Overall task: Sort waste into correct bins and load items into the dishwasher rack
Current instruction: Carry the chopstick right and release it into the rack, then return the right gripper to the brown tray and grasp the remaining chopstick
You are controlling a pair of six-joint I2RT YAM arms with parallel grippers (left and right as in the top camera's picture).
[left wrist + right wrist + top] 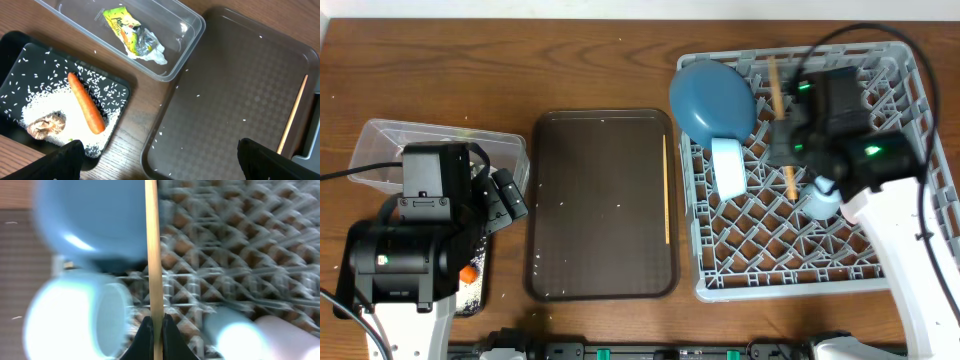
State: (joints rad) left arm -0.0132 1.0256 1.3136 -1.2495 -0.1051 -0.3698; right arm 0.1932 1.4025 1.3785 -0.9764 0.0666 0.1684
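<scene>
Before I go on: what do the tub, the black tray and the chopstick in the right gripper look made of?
Tub: clear glossy plastic; the table shows through it. Black tray: likely plastic, smooth with a dull sheen. Chopstick, pinched in the right gripper: pale, matt, probably wood or bamboo; blur hides any grain.

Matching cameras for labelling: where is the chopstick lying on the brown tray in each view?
Overhead: chopstick along the brown tray's right edge.
Left wrist: far right, by the tray's right rim.
Right wrist: not in it; only the other chopstick, held by the right gripper.
Shared landmark: the brown tray (overhead, left wrist).
</scene>
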